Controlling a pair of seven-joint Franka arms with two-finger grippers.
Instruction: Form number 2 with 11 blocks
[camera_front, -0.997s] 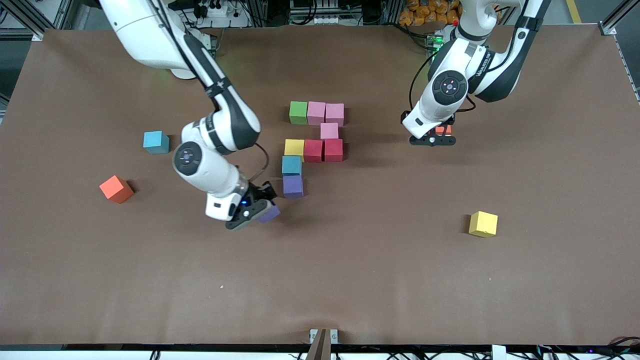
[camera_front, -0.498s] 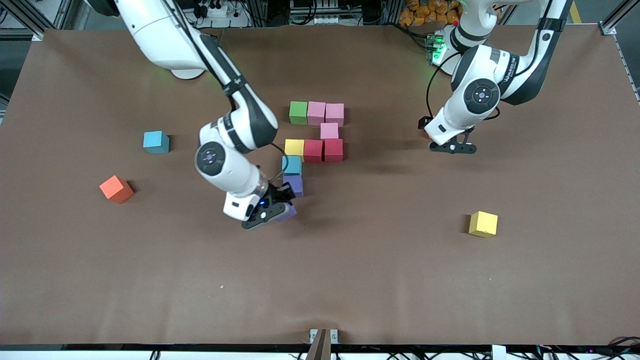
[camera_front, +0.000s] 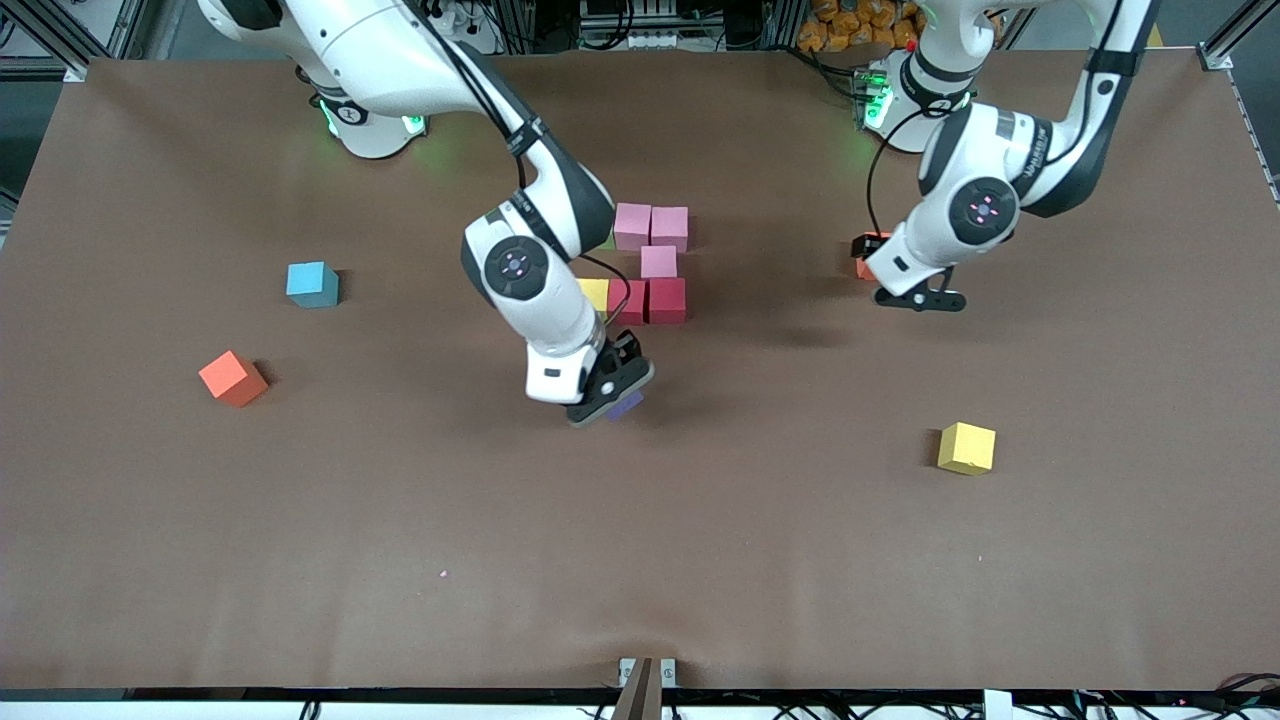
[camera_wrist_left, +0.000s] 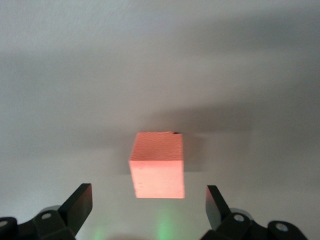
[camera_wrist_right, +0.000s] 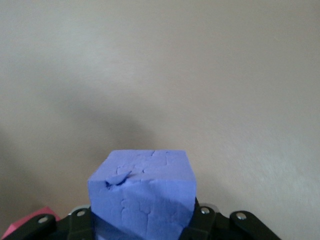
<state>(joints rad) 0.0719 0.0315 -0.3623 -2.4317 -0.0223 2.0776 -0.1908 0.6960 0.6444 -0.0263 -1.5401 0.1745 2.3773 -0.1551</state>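
The number 2 lies mid-table as joined blocks: pink blocks (camera_front: 650, 227), a pink one (camera_front: 658, 262), a yellow one (camera_front: 595, 293) and red ones (camera_front: 648, 301). The right arm hides the rest of it. My right gripper (camera_front: 612, 396) (camera_wrist_right: 142, 222) is shut on a purple block (camera_front: 627, 405) (camera_wrist_right: 142, 192), high over the table at the figure's end nearest the front camera. My left gripper (camera_front: 918, 298) (camera_wrist_left: 148, 207) hangs open over the table beside an orange block (camera_front: 864, 264) (camera_wrist_left: 157, 165), which lies just ahead of its fingertips.
Loose blocks lie apart: a light blue one (camera_front: 312, 284) and an orange one (camera_front: 232, 378) toward the right arm's end, a yellow one (camera_front: 966, 447) toward the left arm's end. A red block's corner (camera_wrist_right: 25, 222) shows beside the right gripper.
The right arm has carried the purple block toward the left arm's end, across the figure's nearest row. The left gripper has drifted toward its own end, uncovering the orange block.
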